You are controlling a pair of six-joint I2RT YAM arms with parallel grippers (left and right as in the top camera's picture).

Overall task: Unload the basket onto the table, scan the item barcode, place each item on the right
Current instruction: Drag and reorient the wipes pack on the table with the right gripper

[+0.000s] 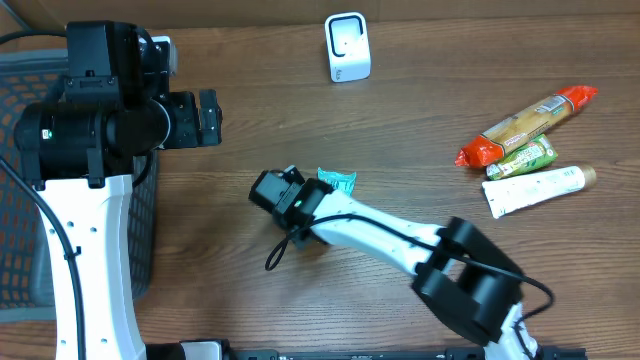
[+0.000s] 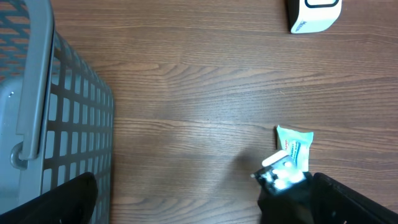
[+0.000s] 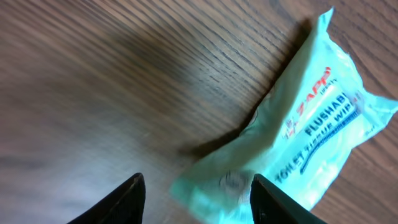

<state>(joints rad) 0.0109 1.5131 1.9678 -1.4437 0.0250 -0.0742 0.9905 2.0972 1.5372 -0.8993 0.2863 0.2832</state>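
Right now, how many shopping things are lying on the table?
4. A teal wipes pack lies mid-table; an orange packet, a green packet and a white tube lie together at the right. More could hide inside the basket.

Mock shop checkout: wooden table, white barcode scanner, grey mesh basket, packaged goods.

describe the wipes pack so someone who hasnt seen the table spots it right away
Go to the middle of the wooden table, on the robot's side of the white scanner, where the right arm's hand hovers. The wipes pack lies flat at that hand. It is the only pale teal soft packet, apart from the orange-ended bag, green packet and white tube clustered at the right.
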